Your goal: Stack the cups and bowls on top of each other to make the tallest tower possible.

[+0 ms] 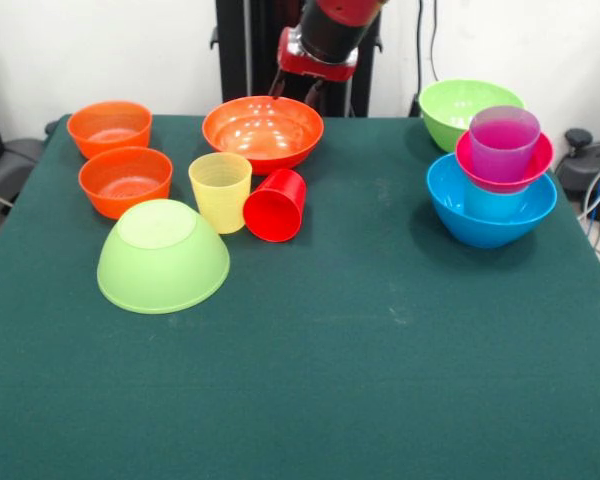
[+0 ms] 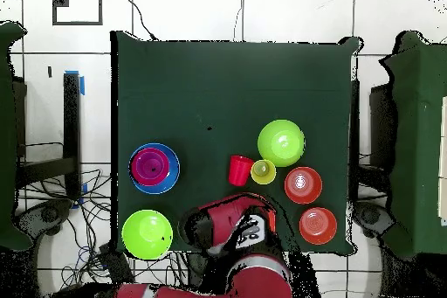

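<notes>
The claw (image 1: 298, 92) hovered over the wide glossy orange plastic bowl (image 1: 263, 131) at the green bench's (image 1: 380, 350) far edge; its fingers were spread open. It probably should grip the rim squarely, lifting level.

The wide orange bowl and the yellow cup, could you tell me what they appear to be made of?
The wide orange bowl looks like glossy hard plastic: bright highlights sit on its inner wall. The yellow cup seems thinner plastic, slightly translucent with a duller sheen. Neither material can be confirmed by look alone.
</notes>
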Action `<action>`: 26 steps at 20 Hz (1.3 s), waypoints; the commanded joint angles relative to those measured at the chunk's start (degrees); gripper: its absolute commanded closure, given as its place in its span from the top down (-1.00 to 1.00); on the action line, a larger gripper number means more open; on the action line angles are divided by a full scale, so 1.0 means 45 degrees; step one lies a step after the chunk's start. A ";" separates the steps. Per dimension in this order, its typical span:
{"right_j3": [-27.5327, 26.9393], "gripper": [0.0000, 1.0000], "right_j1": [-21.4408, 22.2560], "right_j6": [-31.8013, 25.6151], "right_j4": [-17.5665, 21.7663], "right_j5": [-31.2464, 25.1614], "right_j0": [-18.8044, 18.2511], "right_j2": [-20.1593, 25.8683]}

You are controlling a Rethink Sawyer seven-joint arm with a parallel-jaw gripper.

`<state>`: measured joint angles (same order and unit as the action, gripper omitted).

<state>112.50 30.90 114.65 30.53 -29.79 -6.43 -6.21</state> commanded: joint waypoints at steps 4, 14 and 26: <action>0.0724 1.00 -0.0314 -0.0057 -0.0930 0.1634 -0.2054 0.3321; 0.1209 1.00 -0.0428 -0.0085 -0.0267 0.2429 -0.3465 0.4180; 0.1092 1.00 -0.0572 -0.0054 -0.0040 0.2218 -0.3907 0.4494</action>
<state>117.61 31.24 114.65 29.25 -22.94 -23.71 7.67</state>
